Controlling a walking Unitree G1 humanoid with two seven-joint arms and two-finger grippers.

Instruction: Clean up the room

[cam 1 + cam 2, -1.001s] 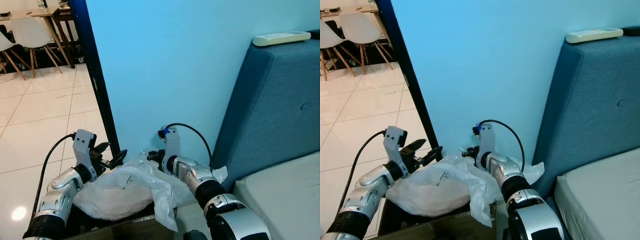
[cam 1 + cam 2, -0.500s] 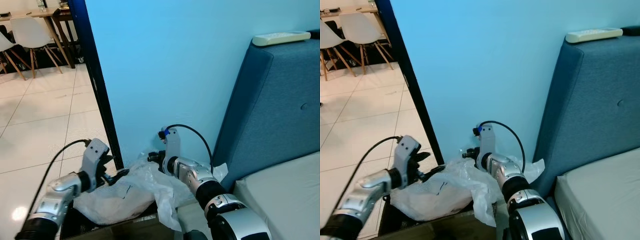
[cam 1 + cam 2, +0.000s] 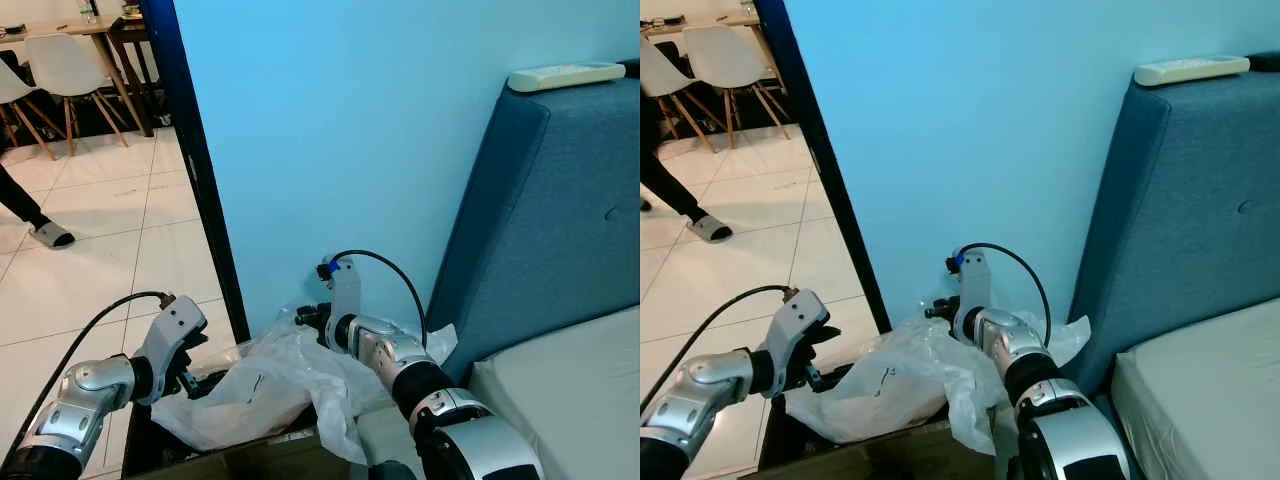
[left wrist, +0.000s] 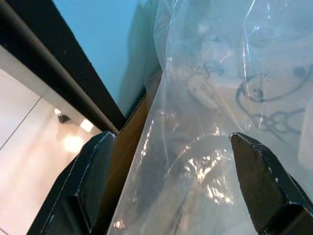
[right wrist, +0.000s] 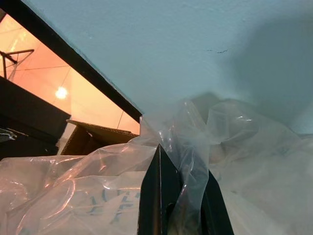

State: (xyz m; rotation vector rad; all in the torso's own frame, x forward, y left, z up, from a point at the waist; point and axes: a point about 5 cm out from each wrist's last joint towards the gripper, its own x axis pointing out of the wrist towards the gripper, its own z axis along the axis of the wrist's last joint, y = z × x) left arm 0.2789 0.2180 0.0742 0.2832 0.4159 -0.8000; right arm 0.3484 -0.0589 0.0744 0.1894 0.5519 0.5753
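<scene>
One plastic bag (image 3: pixel 262 385), one cardboard box (image 4: pixel 128 147), two white chairs (image 3: pixel 62 68), one remote (image 3: pixel 565 76), one headboard (image 3: pixel 560 210)

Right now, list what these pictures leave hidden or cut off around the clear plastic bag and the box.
- Contents of the crumpled clear plastic bag: blurred by its folds, head and wrist views.
- Brown cardboard box: mostly covered by the bag; its bottom is cut off by the head view's lower edge.
- Right gripper: shut on a bag fold; the film wraps its tips.
- Person: cut off by the frame edge.
</scene>
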